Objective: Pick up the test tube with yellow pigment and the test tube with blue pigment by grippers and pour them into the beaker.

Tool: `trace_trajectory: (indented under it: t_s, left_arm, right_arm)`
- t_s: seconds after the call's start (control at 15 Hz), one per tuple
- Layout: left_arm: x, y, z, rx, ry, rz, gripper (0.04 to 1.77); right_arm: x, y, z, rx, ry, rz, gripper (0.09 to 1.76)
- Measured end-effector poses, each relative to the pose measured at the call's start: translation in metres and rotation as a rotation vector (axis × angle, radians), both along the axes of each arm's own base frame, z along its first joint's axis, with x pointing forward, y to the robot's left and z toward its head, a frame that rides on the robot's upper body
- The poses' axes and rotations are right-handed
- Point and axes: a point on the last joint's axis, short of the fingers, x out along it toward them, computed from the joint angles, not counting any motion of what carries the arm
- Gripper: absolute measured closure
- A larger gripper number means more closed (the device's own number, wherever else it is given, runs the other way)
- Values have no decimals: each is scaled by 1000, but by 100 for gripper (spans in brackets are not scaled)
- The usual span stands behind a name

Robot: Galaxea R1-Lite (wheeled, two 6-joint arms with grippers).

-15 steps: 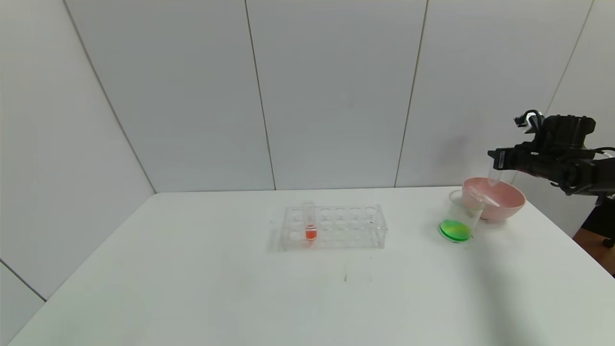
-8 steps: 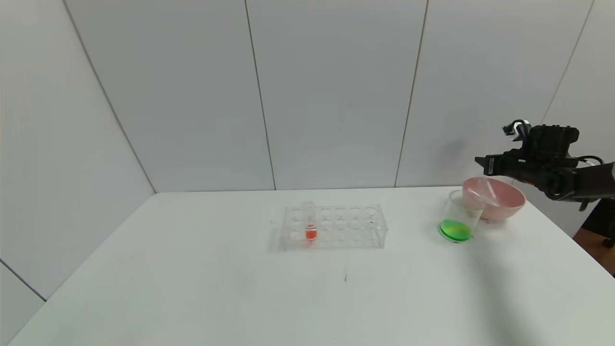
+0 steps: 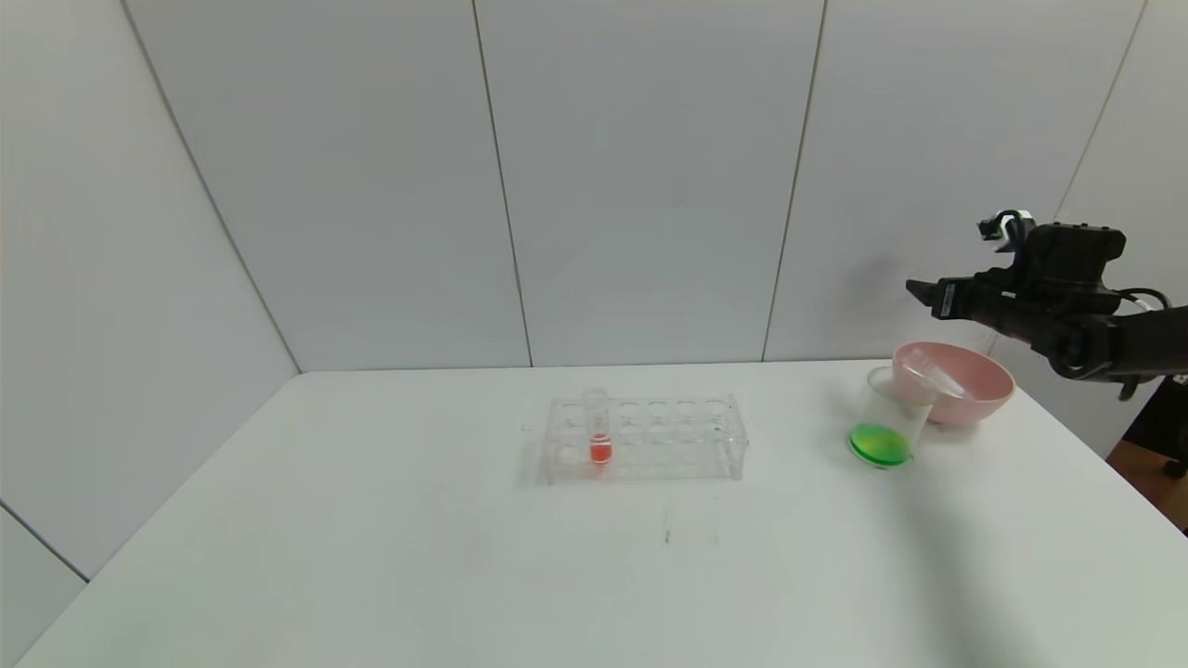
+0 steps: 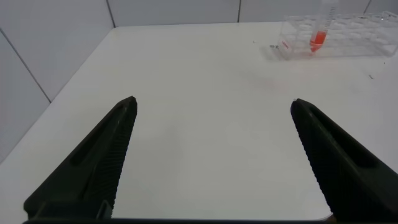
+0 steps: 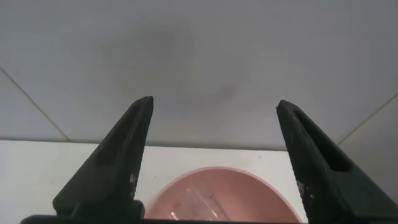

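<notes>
Two emptied clear tubes (image 3: 937,378) lie in the pink bowl (image 3: 974,394) beside the clear glass beaker (image 3: 886,417) of green liquid, so the right claw (image 3: 928,295) hovers open, empty, above them.

Table (image 3: 371,557): broad bare surface at front and left, open to approach.
Rack (image 3: 645,438): mid-table, one red tube (image 3: 599,427) upright in a left hole; remaining holes vacant.
Beaker (image 3: 886,422): right side, touching the bowl (image 3: 965,380) behind it; together they block the far right corner.
Right hand (image 3: 928,295): above the bowl, jaws spread, nothing between.
Left hand (image 4: 211,155): over bare table, jaws spread.
Wall (image 3: 650,186): closes off the rear.
</notes>
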Motion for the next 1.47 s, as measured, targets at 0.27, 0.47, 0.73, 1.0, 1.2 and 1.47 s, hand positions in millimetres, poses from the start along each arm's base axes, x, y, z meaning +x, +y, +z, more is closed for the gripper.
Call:
trace_trajectory:
  t_s: [0.27,0.47,0.73,1.0,1.2,1.47]
  left_arm:
    - [0,0,0,0,0,0,5]
    - [0,0,0,0,0,0,5]
    - [0,0,0,0,0,0,5]
    - [0,0,0,0,0,0,5]
    - [0,0,0,0,0,0,5]
    - [0,0,0,0,0,0,5]
  right_arm:
    - [-14,51,37,76,-50,46,31]
    - [-49,83,74,78,-108,89,25]
    - [-136,101,130,79,-243,139,21]
    - [-258,91,179,76,-419,138,18]
    - [-355,85,190,64,-562,129,17]
    - [-468,81,168,28,-675,112,16]
